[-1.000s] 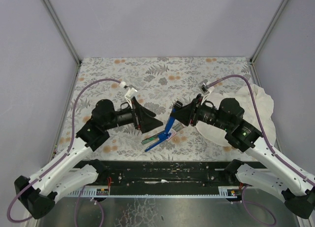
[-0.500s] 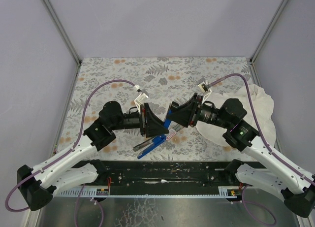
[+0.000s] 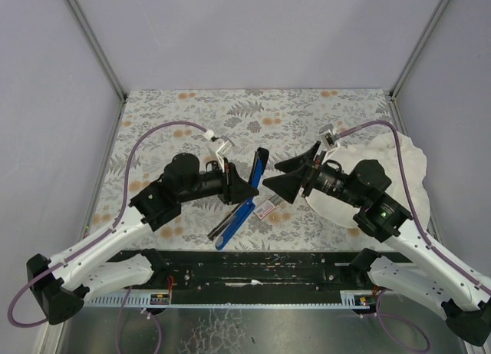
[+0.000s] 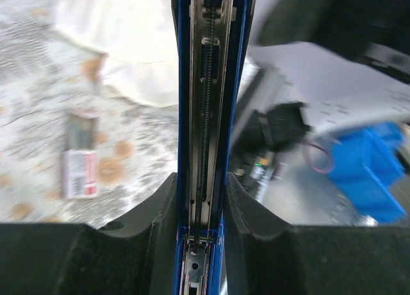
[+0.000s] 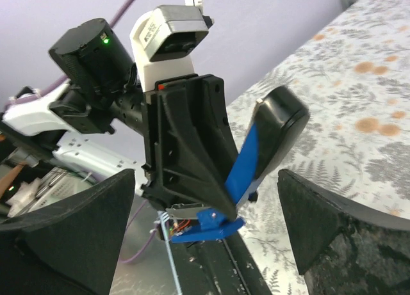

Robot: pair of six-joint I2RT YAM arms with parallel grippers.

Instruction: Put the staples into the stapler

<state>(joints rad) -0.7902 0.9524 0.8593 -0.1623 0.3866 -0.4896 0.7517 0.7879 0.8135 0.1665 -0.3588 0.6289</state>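
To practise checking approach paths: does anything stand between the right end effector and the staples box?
Nothing visible does: the staples box lies uncovered near the open right end effector, the stapler beside it.

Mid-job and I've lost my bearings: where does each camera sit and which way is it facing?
Top: above and behind the arms, looking down at the table; both arms show, left gripper clamping the opened stapler, right gripper open.
Left wrist: on the left arm, looking along the stapler toward the staple box and cloth; own fingers at the bottom.
Right wrist: on the right arm, facing the left gripper and stapler; own fingers in both lower corners.
Shared: all three show the stapler.
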